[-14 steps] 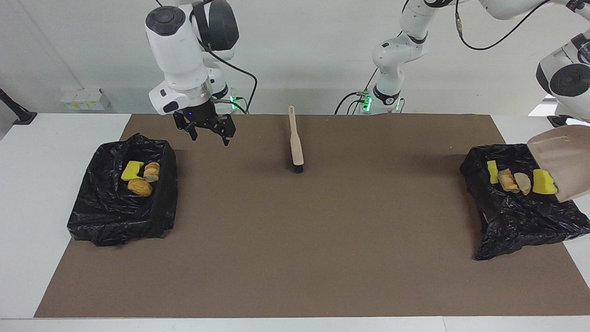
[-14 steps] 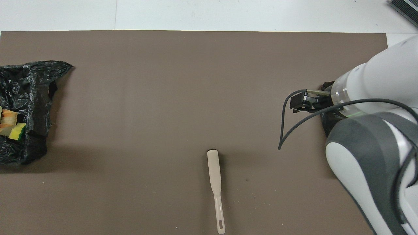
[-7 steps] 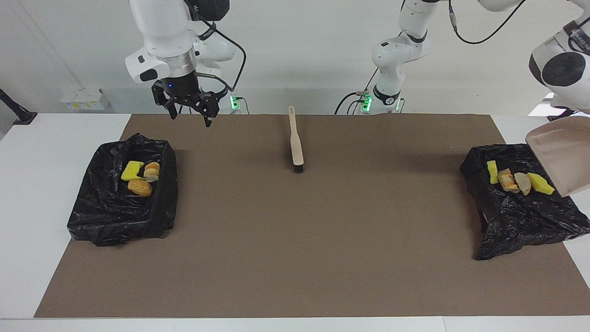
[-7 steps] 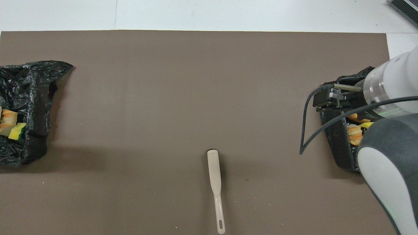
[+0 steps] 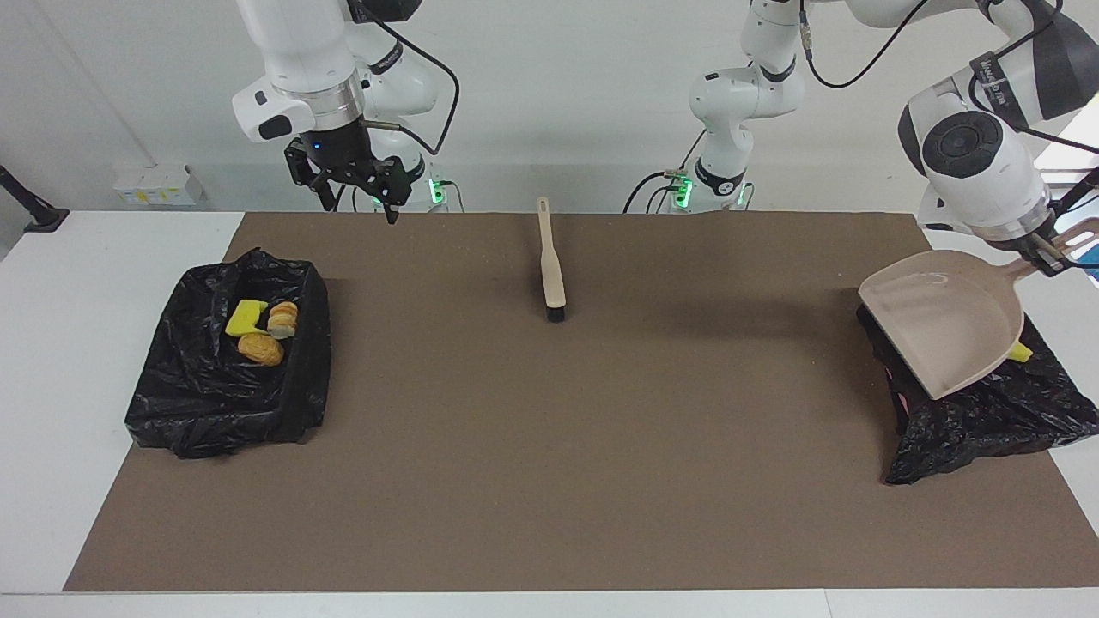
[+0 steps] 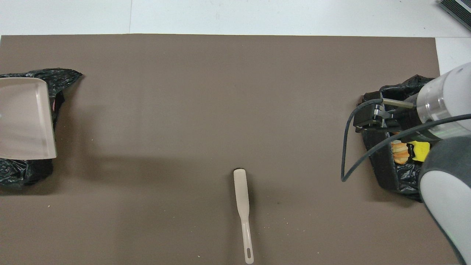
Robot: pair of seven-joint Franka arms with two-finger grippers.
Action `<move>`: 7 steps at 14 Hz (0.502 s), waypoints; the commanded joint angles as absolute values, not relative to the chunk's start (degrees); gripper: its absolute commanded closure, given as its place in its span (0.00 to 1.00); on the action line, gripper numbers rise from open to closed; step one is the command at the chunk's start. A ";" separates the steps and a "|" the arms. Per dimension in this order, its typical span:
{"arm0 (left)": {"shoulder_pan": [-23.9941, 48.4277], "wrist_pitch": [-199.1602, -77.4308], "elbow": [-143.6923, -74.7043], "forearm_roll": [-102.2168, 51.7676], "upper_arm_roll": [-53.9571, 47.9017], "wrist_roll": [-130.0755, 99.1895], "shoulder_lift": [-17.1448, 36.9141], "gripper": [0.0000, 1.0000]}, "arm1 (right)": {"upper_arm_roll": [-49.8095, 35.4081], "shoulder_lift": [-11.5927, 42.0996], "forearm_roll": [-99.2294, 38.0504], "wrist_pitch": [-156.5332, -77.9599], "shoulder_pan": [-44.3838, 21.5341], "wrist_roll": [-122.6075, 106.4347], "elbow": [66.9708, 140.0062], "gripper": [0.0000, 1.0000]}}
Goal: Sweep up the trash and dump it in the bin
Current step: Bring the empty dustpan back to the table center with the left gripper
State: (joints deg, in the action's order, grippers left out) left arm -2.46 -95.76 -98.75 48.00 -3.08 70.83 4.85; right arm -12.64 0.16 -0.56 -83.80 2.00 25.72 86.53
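A brown mat covers the white desk (image 5: 51,360). The left gripper (image 5: 1054,257), jaws clamped on the dustpan (image 5: 940,330) handle, holds it over one black bin (image 5: 979,421); trash (image 5: 1020,351) peeks beneath. More trash (image 5: 260,330) lies in the other bin (image 5: 223,386). The right gripper (image 5: 356,184), jaws apart, waits. The brush (image 5: 549,262) lies mid-mat. Best lift clear without snagging the bag.

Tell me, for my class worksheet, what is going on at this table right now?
A two-arm sweeping job looks nearly done. The left gripper holds the dustpan by its handle over the black-bagged bin at its end of the mat; one yellow bit peeks out beneath it. The right gripper hangs open and empty. Three trash bits lie in the other bagged bin. The brush lies untouched mid-table.
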 commanded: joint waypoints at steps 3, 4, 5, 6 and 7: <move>4.21 -86.68 -100.11 37.03 -2.29 58.30 2.20 1.00 | -12.48 -2.11 -0.10 -85.42 3.34 17.42 89.47 0.00; 5.44 -85.27 -100.11 34.48 -2.20 55.57 2.11 1.00 | -12.48 -1.94 1.48 -85.52 3.51 17.23 89.39 0.00; 6.58 -84.30 -100.11 32.45 -2.28 52.85 1.94 1.00 | -12.39 -1.85 2.36 -85.43 3.78 17.23 89.38 0.00; 7.81 -83.42 -100.11 30.08 -2.29 50.04 1.67 1.00 | -12.04 -1.58 3.07 -85.34 3.87 17.23 89.21 0.00; 9.21 -82.71 -100.11 27.62 -2.29 46.36 1.58 1.00 | -11.95 -1.50 3.86 -85.25 3.87 17.23 89.21 0.00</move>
State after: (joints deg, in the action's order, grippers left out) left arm 6.38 -84.37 -98.77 31.39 -3.20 52.04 3.54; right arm -11.92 -0.54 2.33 -84.07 2.85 19.25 87.56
